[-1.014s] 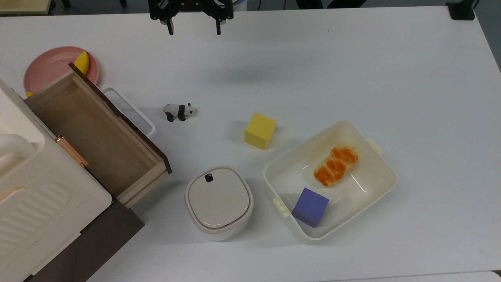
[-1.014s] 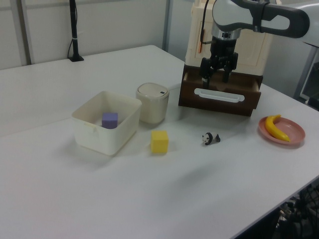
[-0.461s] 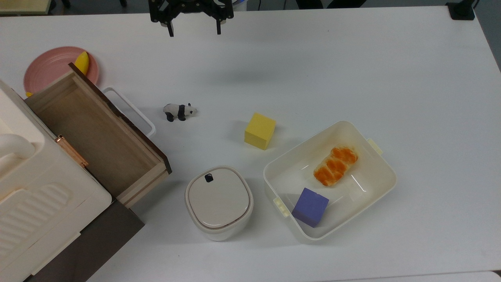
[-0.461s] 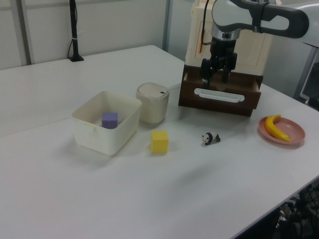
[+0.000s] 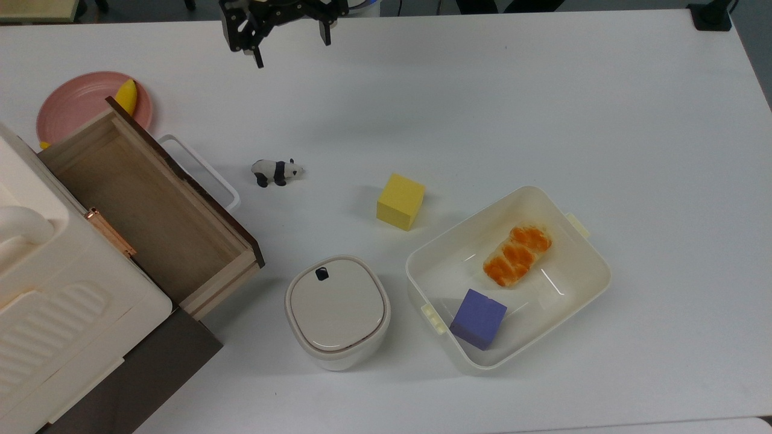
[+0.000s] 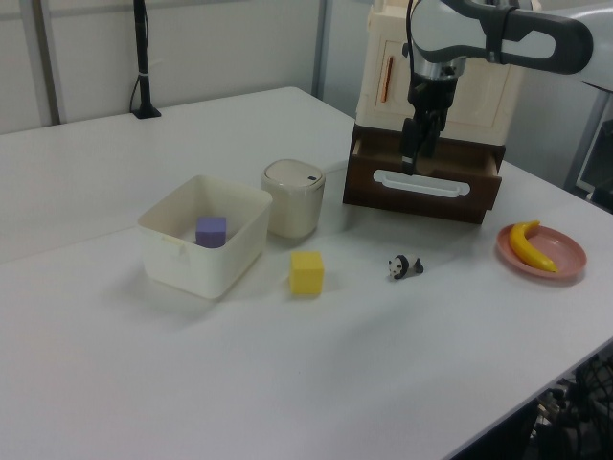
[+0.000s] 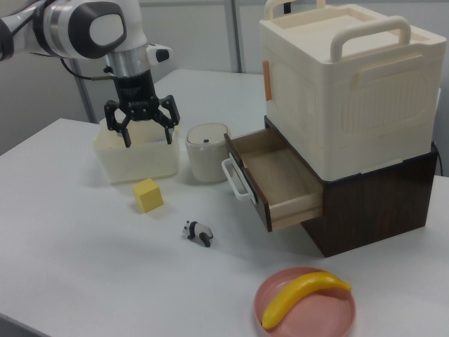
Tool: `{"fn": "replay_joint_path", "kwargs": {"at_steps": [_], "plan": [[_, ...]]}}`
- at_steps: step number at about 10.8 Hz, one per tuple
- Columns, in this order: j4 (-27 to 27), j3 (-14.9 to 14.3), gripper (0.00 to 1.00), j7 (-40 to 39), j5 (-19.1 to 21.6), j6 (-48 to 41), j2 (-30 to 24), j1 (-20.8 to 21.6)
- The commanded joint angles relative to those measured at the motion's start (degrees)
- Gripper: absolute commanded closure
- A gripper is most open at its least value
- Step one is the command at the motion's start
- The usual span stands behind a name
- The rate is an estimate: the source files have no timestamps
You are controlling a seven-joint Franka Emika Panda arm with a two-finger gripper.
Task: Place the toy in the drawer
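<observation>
Toy panda [image 5: 276, 172] stands on its four legs on the bare white table [image 5: 543, 96], alone and untouched, between the drawer's handle and the yellow cube [image 5: 400, 201]. Open space on every side gives my fingers room to come down over it, which I judge is why the pick looks simple from here.

Just to the top view's left of the panda is the drawer [image 5: 145, 205], pulled well out of the dark cabinet, its light-wood inside holding nothing and its white loop handle [image 5: 199, 169] pointing toward the toy. Being open already, it only needs the panda lowered into it.

My gripper [image 5: 288, 51] hangs in the air well apart from the panda, near the table's far edge in the top view, with both fingers spread wide and nothing between them.

Farther out sit a lidded cream pot [image 5: 336, 310], a white tub [image 5: 594, 265] holding a purple cube [image 5: 478, 317] and a piece of bread [image 5: 517, 255], and a pink plate [image 5: 78, 96] with a banana [image 5: 126, 95] behind the drawer.

I can read no brand, label or writing on anything.
</observation>
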Motion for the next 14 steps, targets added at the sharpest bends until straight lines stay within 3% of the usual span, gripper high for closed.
{"fn": "replay_joint_path", "kwargs": {"at_steps": [1,5,9,14], "plan": [[-0.1,-0.5,0.0,-11.8,0.3,-1.0,0.7,-0.5],[-4.8,-0.4,0.0,-18.5,-2.6,4.4,1.6,-0.4],[-18.4,-0.4,0.0,-19.3,-8.3,21.9,1.9,-0.5],[-19.7,-0.4,0.0,-19.6,-11.2,29.4,11.2,-1.3]]}}
